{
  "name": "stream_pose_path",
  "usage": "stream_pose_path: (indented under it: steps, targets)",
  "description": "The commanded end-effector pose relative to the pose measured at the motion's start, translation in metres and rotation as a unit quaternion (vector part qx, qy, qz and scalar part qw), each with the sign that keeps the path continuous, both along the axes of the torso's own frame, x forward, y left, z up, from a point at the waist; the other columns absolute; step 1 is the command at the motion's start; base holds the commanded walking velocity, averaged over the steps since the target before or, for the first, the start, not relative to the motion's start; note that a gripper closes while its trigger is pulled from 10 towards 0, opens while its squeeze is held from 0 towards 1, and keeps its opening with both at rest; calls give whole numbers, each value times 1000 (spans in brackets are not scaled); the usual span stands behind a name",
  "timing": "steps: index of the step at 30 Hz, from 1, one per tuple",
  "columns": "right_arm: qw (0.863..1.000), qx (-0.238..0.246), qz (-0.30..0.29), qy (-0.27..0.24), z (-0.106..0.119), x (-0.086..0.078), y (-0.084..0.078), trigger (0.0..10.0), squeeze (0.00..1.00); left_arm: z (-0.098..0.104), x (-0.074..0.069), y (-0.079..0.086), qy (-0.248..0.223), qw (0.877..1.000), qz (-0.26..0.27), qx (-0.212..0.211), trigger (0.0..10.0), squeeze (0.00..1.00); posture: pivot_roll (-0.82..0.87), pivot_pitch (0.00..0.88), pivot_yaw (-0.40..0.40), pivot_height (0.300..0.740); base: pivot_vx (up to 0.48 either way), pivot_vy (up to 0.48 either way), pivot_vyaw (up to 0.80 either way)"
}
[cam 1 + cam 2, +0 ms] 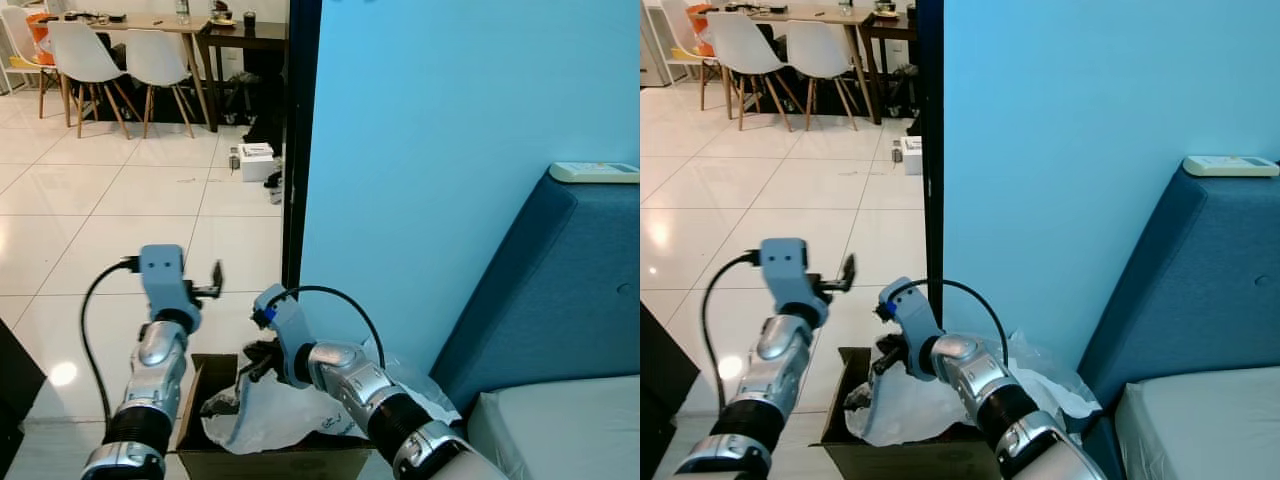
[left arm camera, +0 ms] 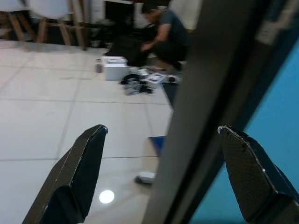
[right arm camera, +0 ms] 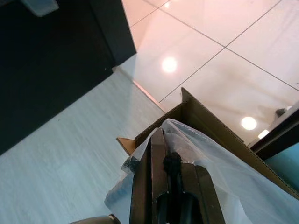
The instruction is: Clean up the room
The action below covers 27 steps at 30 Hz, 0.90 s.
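White glossy floor tiles run back to a dining table with white chairs standing on them. A cardboard box lined with a clear plastic bag sits on the floor by the blue wall, and a small white box lies farther off among dark clutter.

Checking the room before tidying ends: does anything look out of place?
Yes. A white box and small clutter lie loose on the tiled floor near the dark table, and the clear plastic bag spills crumpled over the cardboard box rim.
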State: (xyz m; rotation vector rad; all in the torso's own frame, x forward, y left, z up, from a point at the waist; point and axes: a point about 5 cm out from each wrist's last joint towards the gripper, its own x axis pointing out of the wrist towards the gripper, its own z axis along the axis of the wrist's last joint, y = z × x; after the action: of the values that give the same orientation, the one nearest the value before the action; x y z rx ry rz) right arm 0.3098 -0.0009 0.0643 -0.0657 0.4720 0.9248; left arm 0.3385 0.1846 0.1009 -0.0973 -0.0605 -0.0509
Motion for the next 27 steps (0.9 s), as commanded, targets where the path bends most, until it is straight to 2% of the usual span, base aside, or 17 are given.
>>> stream_pose_path:
  steps: [1,3,7,12,14,21,27]
  targets:
    - [1000,11,-11,-1,1,1,4,10000,0,-1,-2,-3,2,1000,-20,-9,10000,0,-26,18,-72,715,0,0,0]
    - [999,28,-37,4,3,4,5,10000,0,0,-3,-6,-1,999,-50,-18,10000,0,-21,15,-73,715,0,0,0]
    - [998,41,-49,13,7,8,7,10000,0,1,-4,-6,-1,998,-67,-20,10000,0,-19,14,-74,715,0,0,0]
    - [996,62,-55,18,13,11,7,10000,0,-2,-6,-3,5,997,-74,-13,10000,0,-20,10,-75,695,0,0,0]
    - [996,67,-53,15,14,12,8,10000,0,-2,-6,-3,7,997,-75,-12,10000,0,-20,10,-75,690,0,0,0]
    - [991,132,-25,-14,35,17,15,10000,0,-6,-8,-8,21,995,-98,-1,10000,0,-32,16,-75,660,0,0,0]
    - [991,130,-18,-25,39,19,17,10000,0,-7,-8,-11,24,994,-109,-1,10000,0,-31,15,-78,645,0,0,0]
